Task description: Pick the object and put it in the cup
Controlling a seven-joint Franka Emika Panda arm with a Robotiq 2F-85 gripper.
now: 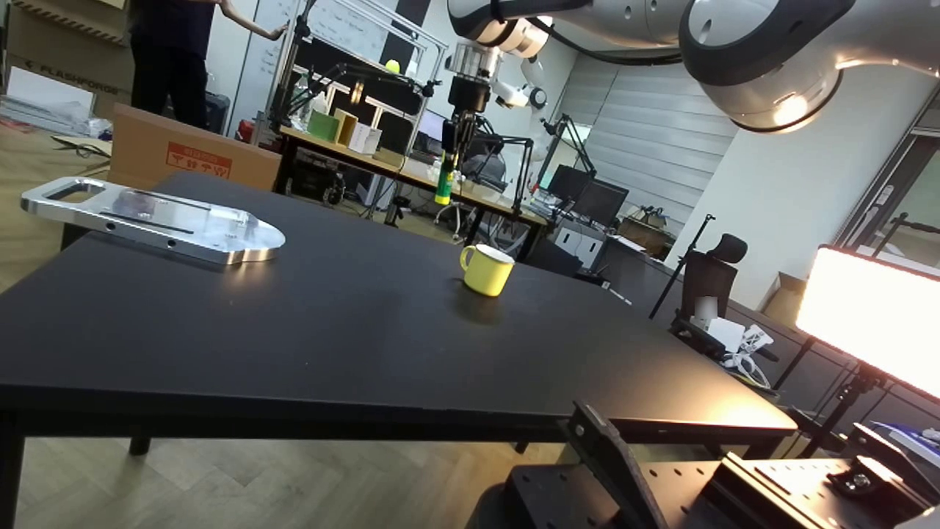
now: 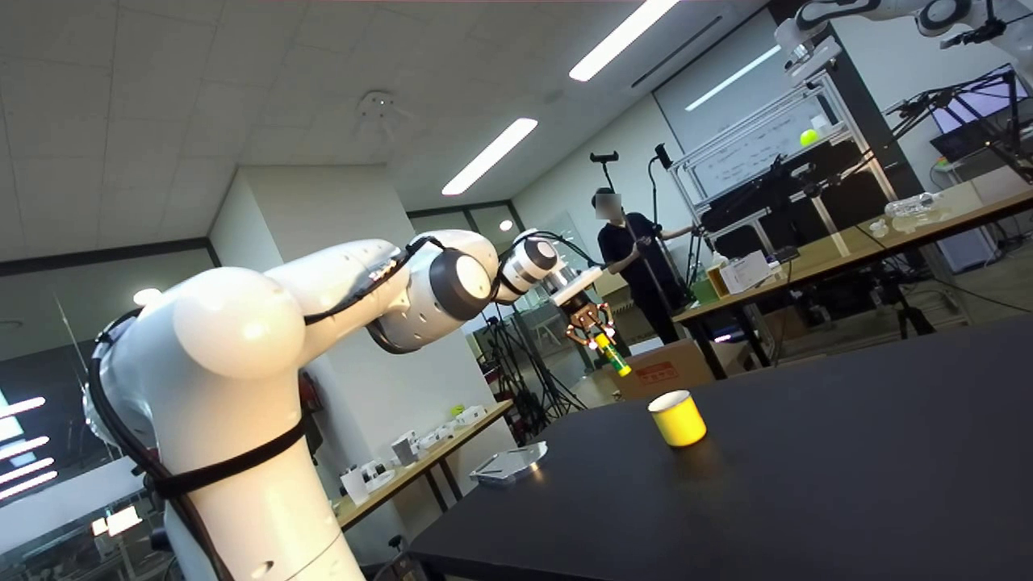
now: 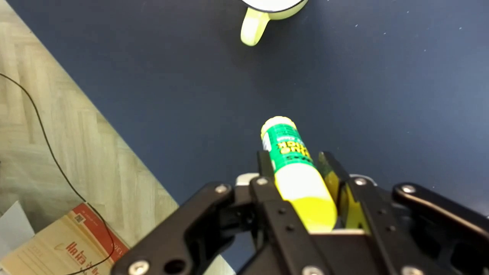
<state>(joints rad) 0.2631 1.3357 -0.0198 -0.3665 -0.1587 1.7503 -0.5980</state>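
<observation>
Already the pick looks done: the gripper (image 3: 293,157) holds the glue stick (image 3: 295,172) pinched between its fingers (image 3: 264,162), higher than the yellow mug (image 1: 487,273) and off to its handle side. Carrying it over the mug's mouth, lowering it and letting go should remain.

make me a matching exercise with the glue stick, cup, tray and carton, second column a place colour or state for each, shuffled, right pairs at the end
Column one
1. glue stick
2. cup
3. tray
4. carton

Column two
A. yellow, standing on the table
B. brown, off the table
C. held in the gripper
D. flat and silver

Right pairs: 1-C, 2-A, 3-D, 4-B
</observation>
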